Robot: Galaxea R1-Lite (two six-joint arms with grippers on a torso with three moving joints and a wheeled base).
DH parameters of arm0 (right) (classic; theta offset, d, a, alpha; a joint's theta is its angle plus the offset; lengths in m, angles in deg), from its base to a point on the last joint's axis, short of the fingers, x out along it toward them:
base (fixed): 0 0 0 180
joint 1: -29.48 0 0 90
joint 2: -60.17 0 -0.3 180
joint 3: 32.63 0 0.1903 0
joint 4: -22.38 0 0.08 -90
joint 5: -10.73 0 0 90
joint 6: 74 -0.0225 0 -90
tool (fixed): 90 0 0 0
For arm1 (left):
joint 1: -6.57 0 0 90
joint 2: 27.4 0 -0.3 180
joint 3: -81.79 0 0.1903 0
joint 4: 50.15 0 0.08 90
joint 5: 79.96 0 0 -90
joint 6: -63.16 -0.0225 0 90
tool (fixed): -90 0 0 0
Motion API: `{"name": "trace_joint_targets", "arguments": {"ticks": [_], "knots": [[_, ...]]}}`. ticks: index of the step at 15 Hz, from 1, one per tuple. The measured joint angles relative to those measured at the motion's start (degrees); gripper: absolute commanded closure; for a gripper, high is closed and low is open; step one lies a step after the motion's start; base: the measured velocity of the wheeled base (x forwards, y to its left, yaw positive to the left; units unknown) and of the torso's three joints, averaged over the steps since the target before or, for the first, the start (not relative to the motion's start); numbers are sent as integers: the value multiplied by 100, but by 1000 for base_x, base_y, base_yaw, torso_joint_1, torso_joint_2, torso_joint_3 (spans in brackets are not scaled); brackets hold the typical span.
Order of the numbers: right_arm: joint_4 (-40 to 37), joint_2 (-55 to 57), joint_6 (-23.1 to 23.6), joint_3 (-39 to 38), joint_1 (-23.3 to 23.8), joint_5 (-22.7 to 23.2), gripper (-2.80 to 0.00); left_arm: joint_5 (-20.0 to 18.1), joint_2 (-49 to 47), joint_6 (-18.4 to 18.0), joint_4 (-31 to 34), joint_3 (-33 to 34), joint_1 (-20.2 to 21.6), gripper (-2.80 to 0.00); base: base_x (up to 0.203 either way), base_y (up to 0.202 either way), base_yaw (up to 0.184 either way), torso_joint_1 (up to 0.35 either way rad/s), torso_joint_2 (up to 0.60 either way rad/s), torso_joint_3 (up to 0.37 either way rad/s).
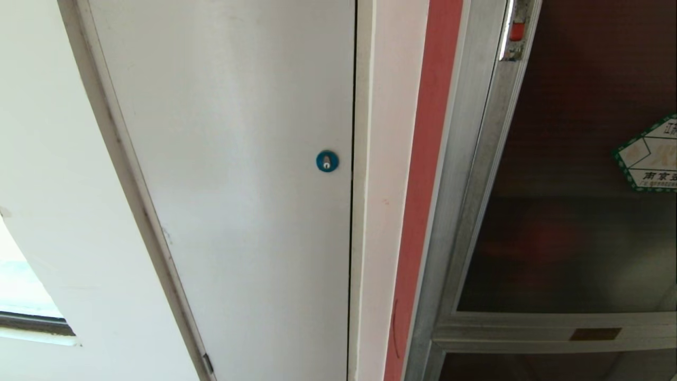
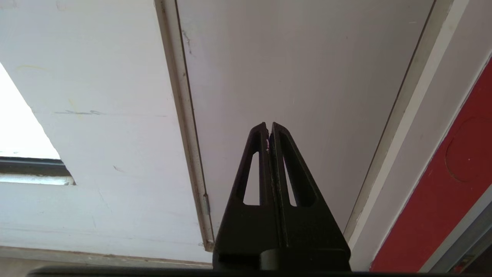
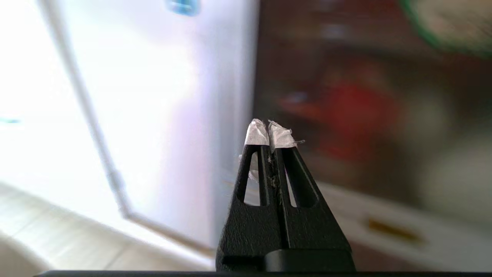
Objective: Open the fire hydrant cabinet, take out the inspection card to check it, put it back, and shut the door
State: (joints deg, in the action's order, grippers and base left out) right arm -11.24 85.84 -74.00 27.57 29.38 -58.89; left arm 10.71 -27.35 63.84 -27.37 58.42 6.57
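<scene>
Building corridor, fire hydrant cabinet (image 1: 529,222), white door (image 1: 232,185)

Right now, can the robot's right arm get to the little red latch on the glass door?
Probably yes. The right end effector is shut and empty, pointing toward the door with nothing seen between them. The red latch sits high on the frame, so it would have to reach upward.

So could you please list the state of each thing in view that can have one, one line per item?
door: closed, flush in the silver frame.
red latch: on the door frame, untouched.
hexagonal sticker: stuck on the glass.
white door: shut.
blue lock: no key in it.
left end effector: shut, empty, facing the white door.
right end effector: shut, empty, white-wrapped tips, pointing toward the fire hydrant cabinet.
inspection card: not visible.
</scene>
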Motion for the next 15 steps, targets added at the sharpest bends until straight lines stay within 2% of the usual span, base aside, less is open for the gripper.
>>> {"name": "trace_joint_targets", "arguments": {"ticks": [3, 5, 10, 15], "knots": [[15, 1389, -15, 1143, -61, 912, 0, -1, 0, 0, 1, 0, 0, 0, 0, 0, 0, 0, 0, 0], [53, 2268, -54, 1960, -245, 1138, 0, -1, 0, 0, 1, 0, 0, 0, 0, 0, 0, 0, 0, 0], [420, 4004, -565, 3719, -755, 1202, 0, 0, 0, 0, -1, 0, 0, 0, 0, 0, 0, 0, 0, 0], [756, 5221, -800, 4803, -924, 1192, 0, 1, 0, 0, -1, 0, 0, 0, 0, 0, 0, 0, 0, 0]]}}
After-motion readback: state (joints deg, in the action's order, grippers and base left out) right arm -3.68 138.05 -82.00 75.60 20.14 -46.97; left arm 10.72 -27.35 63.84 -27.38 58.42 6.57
